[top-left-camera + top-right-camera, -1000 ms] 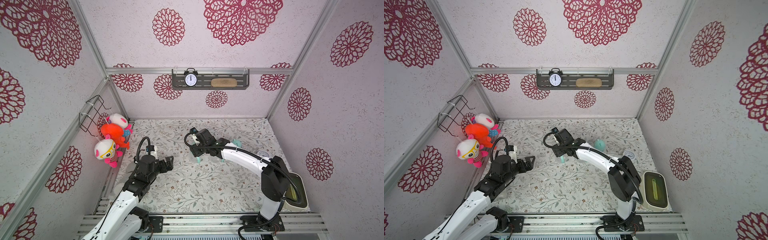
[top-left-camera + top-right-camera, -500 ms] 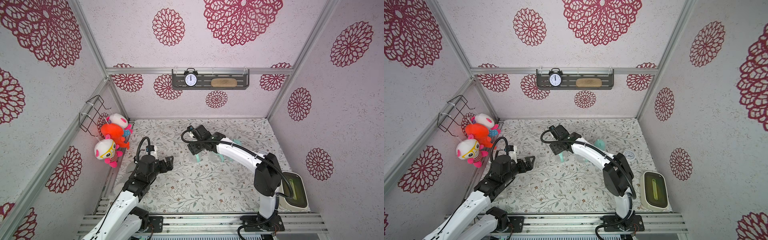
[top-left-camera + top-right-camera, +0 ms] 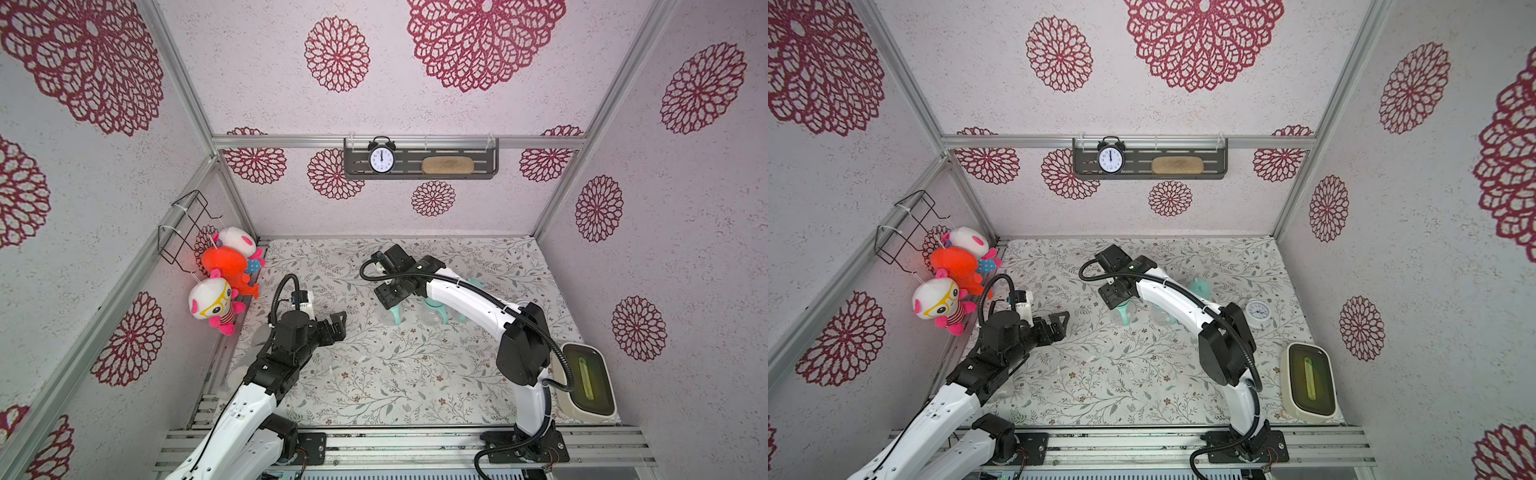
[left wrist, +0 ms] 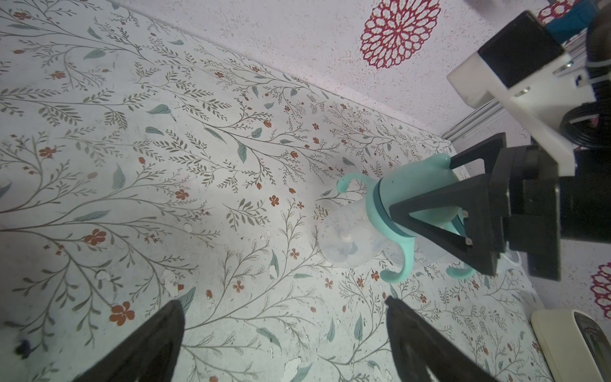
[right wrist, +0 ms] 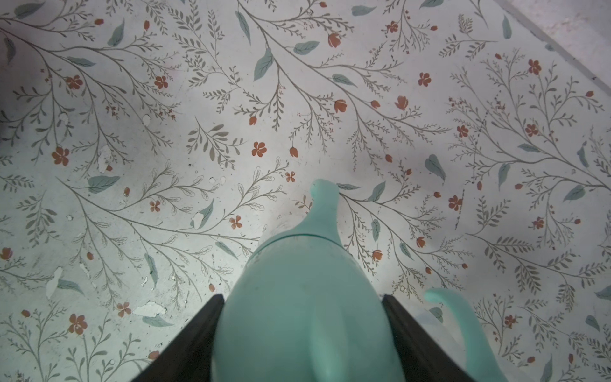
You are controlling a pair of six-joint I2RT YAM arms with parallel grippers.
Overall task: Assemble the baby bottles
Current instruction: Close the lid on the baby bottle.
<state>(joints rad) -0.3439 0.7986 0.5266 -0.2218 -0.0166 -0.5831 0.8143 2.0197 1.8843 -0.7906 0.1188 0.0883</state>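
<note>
My right gripper [image 5: 302, 297] is part open around the mint dome cap [image 5: 297, 264] of a baby bottle [image 4: 350, 238]. That bottle stands upright on the mat, its clear base down. In both top views this bottle [image 3: 394, 319] [image 3: 1121, 313] shows just under the right gripper [image 3: 392, 299] in mid-table. A second clear bottle [image 3: 432, 316] with mint handles stands beside it. The mint cap of a third [image 3: 1200, 289] peeks out behind the right arm. My left gripper [image 3: 338, 324] hovers open and empty to the left, apart from the bottles.
A small white alarm clock [image 3: 1258, 311] lies on the mat by the right arm. A cream box with a green window [image 3: 586, 378] sits at the front right. Plush toys [image 3: 224, 274] hang on the left wall. A shelf [image 3: 419, 166] is on the back wall.
The right arm has shifted slightly left and back. The left arm has not moved.
</note>
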